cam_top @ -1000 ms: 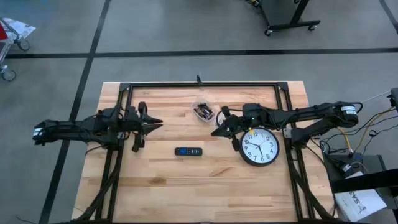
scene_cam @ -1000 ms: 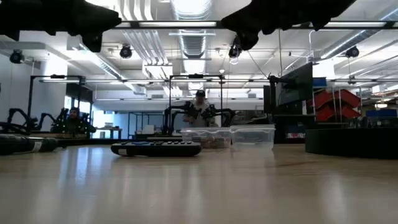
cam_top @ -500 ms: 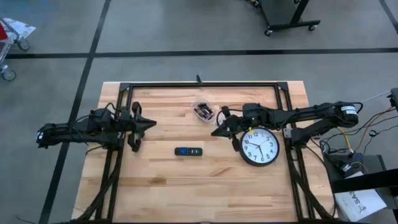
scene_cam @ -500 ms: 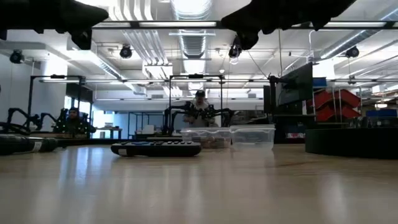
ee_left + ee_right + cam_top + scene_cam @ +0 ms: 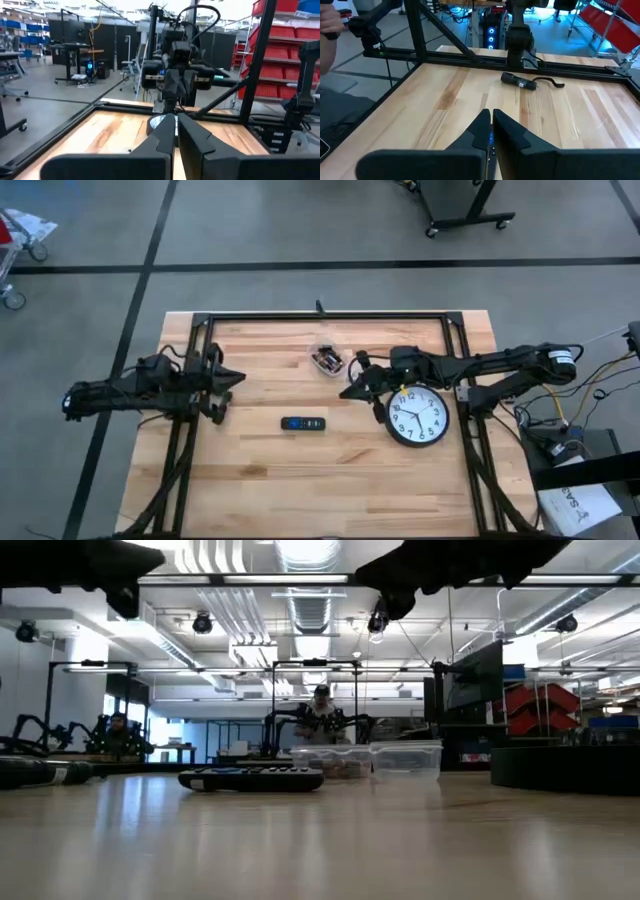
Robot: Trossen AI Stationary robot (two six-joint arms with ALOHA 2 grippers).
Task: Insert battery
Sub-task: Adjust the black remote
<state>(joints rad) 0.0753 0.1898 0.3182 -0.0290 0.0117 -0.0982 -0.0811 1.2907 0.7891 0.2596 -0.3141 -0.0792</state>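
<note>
The remote (image 5: 303,423), dark with a blue patch, was found lying flat at mid-table, untouched. The left gripper (image 5: 237,378) was held above the table's left part, fingers pressed together. The right gripper (image 5: 346,392), likewise closed, was positioned beside the wall clock (image 5: 417,416), near the clear container of batteries (image 5: 327,360).

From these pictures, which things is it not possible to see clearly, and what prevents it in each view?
- Contents of the clear container: too small in the high view; in the low view only blurred shapes show.
- Remote: the high view is too small for its battery slot; the low view gives only its side edge.
- Clock: cut off by the right edge in the low view.
- Left end effector and right end effector: both shut; nothing visible between the fingers.
</note>
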